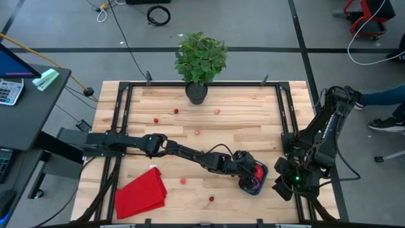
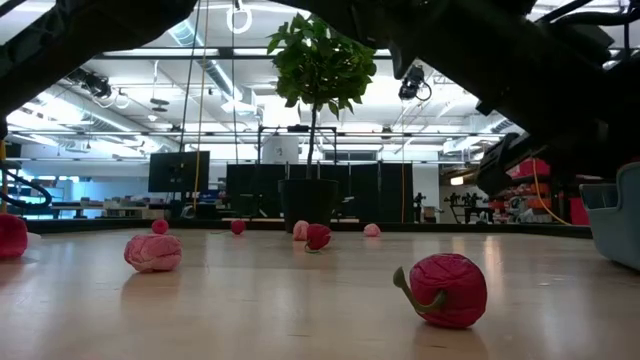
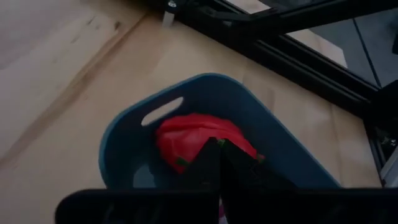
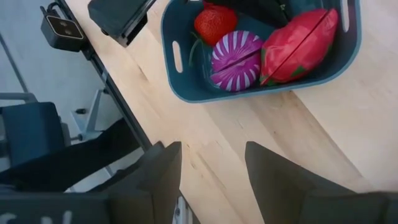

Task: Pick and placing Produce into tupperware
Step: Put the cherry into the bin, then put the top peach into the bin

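Note:
The teal-blue tupperware stands near the table's right near corner. It holds a strawberry, the purple-and-white striped piece and a large red piece. My left gripper hangs over the tub, shut, its tips right above that large red piece. My right gripper waits open just right of the tub. Several small red and pink pieces lie loose on the table, among them one near the front edge and one toward the middle. My left gripper points down into the tub from above, its shut fingertips over the large red piece that lies on the tub's floor. Whether they touch it, I cannot tell.
A red cloth lies flat at the table's left near corner. A black plant pot with a leafy plant stands at the far edge's middle. Black frame rails run along the table's sides. Bare wood lies between the scattered pieces.

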Available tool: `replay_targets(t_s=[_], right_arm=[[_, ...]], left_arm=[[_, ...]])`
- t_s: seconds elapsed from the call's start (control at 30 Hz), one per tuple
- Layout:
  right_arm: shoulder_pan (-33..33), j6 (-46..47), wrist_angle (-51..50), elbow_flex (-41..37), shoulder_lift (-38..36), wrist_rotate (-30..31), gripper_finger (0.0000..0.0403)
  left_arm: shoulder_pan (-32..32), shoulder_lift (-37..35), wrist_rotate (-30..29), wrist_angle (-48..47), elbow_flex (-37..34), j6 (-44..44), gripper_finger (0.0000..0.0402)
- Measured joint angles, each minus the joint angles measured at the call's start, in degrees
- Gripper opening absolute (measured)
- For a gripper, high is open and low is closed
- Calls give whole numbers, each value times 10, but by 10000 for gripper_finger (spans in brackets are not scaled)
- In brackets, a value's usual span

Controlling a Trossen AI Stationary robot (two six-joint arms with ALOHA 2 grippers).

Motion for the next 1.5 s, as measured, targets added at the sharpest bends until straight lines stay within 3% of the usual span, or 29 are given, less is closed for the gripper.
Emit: replay_targets(t_s=[0.3, 0.43, 0.63, 0.9, 1.07, 1.2, 1.5], right_arm=[[0, 22, 0, 0, 0, 29, 187], [0, 39, 0, 0, 0, 34, 187], [0, 40, 0, 0, 0, 46, 187], [-32, 10, 4, 0, 0, 134, 187], [-138, -76, 14, 0, 0, 151, 187], [-254, -207, 57, 0, 0, 137, 187], [-544, -497, 179, 0, 1, -43, 187]], left_arm=[[2, 0, 6, -2, 0, 0, 91], [15, -9, 81, -7, 0, -48, 121], [53, -73, 197, -81, 2, -31, 128], [127, -185, 255, -275, 1, 90, 109], [176, -260, 256, -405, 1, 142, 107], [210, -327, 256, -497, 1, 189, 107], [270, -439, 216, -724, 1, 230, 107]])
